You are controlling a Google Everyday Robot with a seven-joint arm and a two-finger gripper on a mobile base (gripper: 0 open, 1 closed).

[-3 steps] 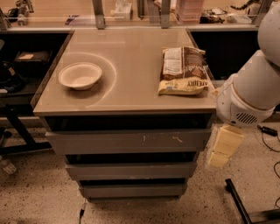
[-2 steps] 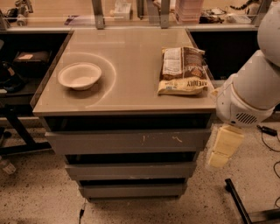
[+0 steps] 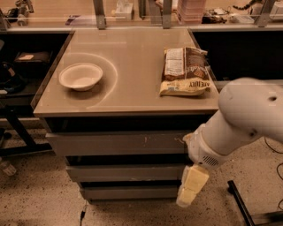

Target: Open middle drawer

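Middle drawer (image 3: 126,173): shut, handleless; top edge is best hooked and drawn straight out. Gripper (image 3: 192,190): held at its right end; state cannot be told.

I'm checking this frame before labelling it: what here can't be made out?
Camera view only.
1. Middle drawer: right end hidden behind the gripper, which hangs before the cabinet's lower right.
2. Drawer's inside: hidden by its front.
3. Arm: cut off by the right edge.
4. Back-shelf items: cut off by the top edge.
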